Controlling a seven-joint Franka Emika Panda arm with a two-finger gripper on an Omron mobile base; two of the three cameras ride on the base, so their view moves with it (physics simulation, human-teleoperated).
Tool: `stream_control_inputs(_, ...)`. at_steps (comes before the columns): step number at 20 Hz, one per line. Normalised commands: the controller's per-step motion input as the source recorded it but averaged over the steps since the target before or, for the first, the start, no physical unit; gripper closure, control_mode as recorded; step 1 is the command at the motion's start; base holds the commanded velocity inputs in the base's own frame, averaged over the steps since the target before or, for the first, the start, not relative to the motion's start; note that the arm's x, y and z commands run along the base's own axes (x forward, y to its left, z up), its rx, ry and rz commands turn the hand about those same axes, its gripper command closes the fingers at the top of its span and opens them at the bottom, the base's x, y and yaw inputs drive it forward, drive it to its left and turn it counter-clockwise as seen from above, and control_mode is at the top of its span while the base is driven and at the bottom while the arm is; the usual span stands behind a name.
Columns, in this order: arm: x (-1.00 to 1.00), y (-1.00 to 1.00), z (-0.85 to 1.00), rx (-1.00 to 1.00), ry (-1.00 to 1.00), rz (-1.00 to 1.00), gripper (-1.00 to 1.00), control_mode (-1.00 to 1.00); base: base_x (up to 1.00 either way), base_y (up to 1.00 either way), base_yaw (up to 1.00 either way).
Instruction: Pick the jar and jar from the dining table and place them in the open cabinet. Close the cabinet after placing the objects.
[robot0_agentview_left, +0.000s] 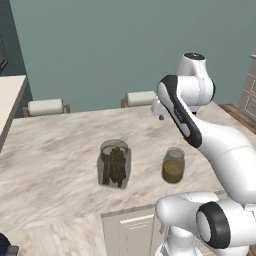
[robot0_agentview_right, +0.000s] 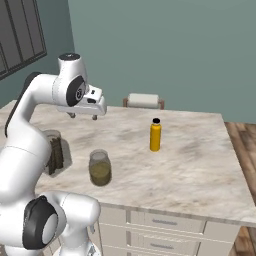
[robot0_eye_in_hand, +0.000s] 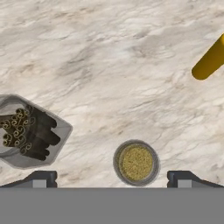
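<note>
Two glass jars stand upright on the marbled dining table (robot0_agentview_left: 45, 150) (robot0_agentview_right: 195, 160) (robot0_eye_in_hand: 109, 57). The larger jar (robot0_agentview_left: 114, 163) (robot0_agentview_right: 55, 152) (robot0_eye_in_hand: 28, 131) holds dark brown sticks. To its right is the small jar (robot0_agentview_left: 173, 165) (robot0_agentview_right: 100, 168) (robot0_eye_in_hand: 136, 162) with olive-green contents. My gripper (robot0_agentview_left: 160, 116) (robot0_agentview_right: 83, 116) (robot0_eye_in_hand: 112, 179) hangs open well above the table, pointing down and holding nothing. In the hand view the small jar lies between the two fingertips and the larger jar sits off to the left. The cabinet is in view.
A yellow bottle (robot0_agentview_right: 155, 135) (robot0_eye_in_hand: 209, 61) with a black cap stands right of the jars. Two chairs (robot0_agentview_left: 46, 106) (robot0_agentview_left: 140, 98) stand at the table's far side. Drawer fronts (robot0_agentview_right: 165, 222) run under the near edge. A drawer unit (robot0_agentview_left: 248, 90) stands at the right wall.
</note>
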Motion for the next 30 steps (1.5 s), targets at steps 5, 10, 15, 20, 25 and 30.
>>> stream_control_inputs(5, 0.00, 0.00, 0.00, 0.00, 0.00, 0.00, -1.00, 1.00, 0.00, 0.02, 0.00)
stream_control_inputs(10, 0.00, 0.00, 0.00, 0.00, 0.00, 0.00, -1.00, 1.00, 0.00, 0.00, 0.00)
stream_control_inputs(15, 0.01, 0.00, -0.01, 0.00, 0.00, 0.00, -1.00, -1.00, 0.00, 0.00, 0.00)
stream_control_inputs(20, 0.08, -0.12, -0.15, 0.00, 0.01, 0.00, -1.00, -1.00, 0.00, 0.00, 0.00)
stream_control_inputs(25, 0.03, -0.25, -0.24, 0.00, 0.06, 0.00, -1.00, -1.00, 0.00, 0.00, 0.00)
stream_control_inputs(30, 0.00, -0.21, -0.21, 0.00, 0.14, 0.00, -1.00, -1.00, 0.00, 0.00, 0.00)
